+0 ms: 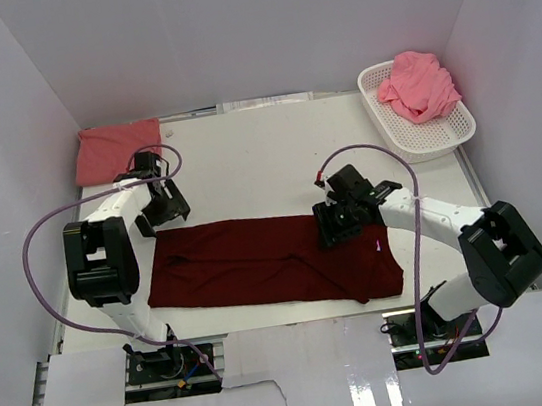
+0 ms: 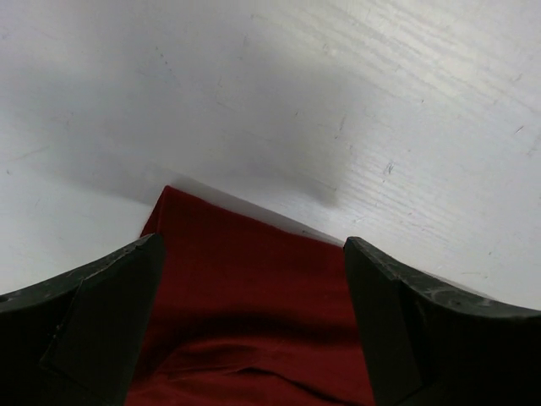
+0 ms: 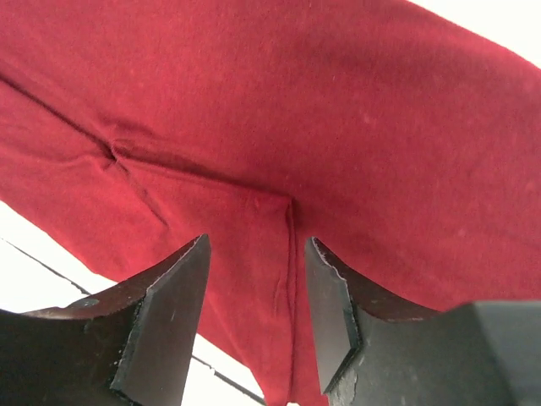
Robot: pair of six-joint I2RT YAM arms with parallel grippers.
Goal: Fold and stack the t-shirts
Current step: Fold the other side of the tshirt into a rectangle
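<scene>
We see the white table (image 1: 246, 166) with the large dark maroon t-shirt (image 1: 259, 260) spread flat across its near middle, stretched left to right as a long band. The white basket (image 1: 444, 138) sits at the far right corner, holding the crumpled lighter pink t-shirt (image 1: 418, 86). The salmon t-shirt (image 1: 114, 150) lies folded at the far left corner. We find the left gripper (image 2: 254, 254) over the maroon shirt's far left corner, jaws spread wide and holding nothing. The right gripper (image 3: 256, 254) hangs over the shirt's far edge towards the right, jaws partly apart above a crease, with no cloth pinched
</scene>
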